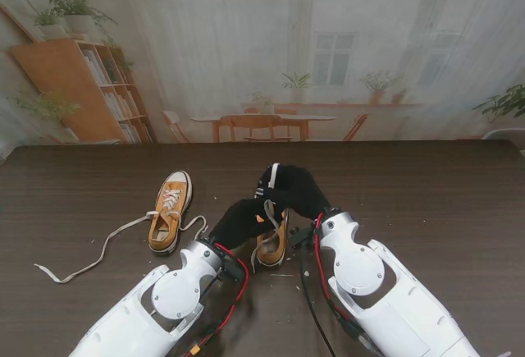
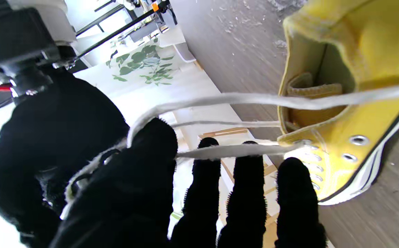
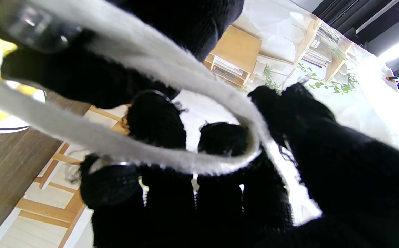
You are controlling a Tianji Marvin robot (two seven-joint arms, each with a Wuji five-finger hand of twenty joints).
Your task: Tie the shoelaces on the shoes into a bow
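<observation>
Two mustard-yellow sneakers lie on the dark table. The nearer shoe [image 1: 272,244] sits under both black-gloved hands. My left hand [image 1: 240,221] is at its left side, and a white lace [image 2: 234,151] runs from the eyelets to between its thumb [image 2: 153,144] and forefinger. My right hand [image 1: 294,189] is just beyond the shoe, holding a lace loop [image 3: 185,113] pinched at its fingers, with a strand [image 1: 273,178] standing up from it. A second strand [image 2: 254,100] crosses the shoe's opening [image 2: 340,103]. No bow is visible.
The other sneaker [image 1: 169,212] lies to the left, toe pointing away from me, its loose lace [image 1: 90,257] trailing far left across the table. Small white crumbs dot the table near the shoes. A printed room backdrop stands behind the table's far edge.
</observation>
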